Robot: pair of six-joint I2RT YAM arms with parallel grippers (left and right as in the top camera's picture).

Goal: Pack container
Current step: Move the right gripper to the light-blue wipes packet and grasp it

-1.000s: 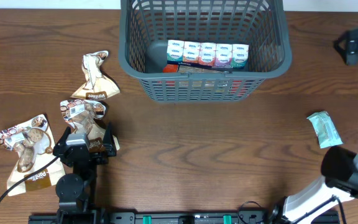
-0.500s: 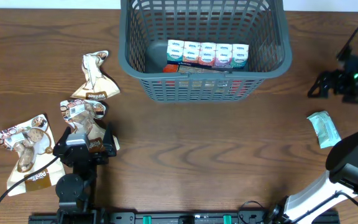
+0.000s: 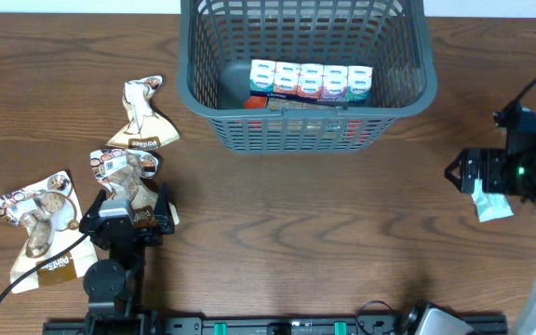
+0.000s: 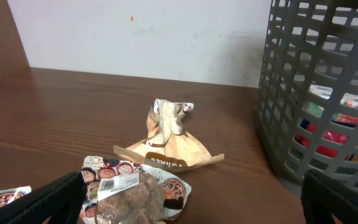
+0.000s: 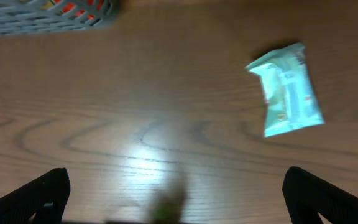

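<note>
The basket stands at the far middle of the bench. A row of small pastel cartons lies inside it along the near wall. Through the mesh on the left wrist view, red packs show low down under the cartons.

Over on the left of the bench lie three brown snack packets, all outside the basket. The far packet is nearest the basket and pinched in at its top. The middle packet lies just beside it toward the front edge. The third packet lies flat further out to the left.

The left arm is down low at the bench. The left jaws are released and spread wide, one of the fingers at each bottom corner of its own view and the middle packet between them. From here I cannot tell whether either finger touches the wrapper.

The right arm is on the right side of the bench, well apart from the basket. The right jaws are released too, spread far apart with nothing between them but bare wood, and they look down from above the bench. A teal packet lies flat on the wood ahead of them. From overhead, the arm's dark head covers part of that packet. The right wrist view is blurred, and only a corner of the basket shows at its top left.
</note>
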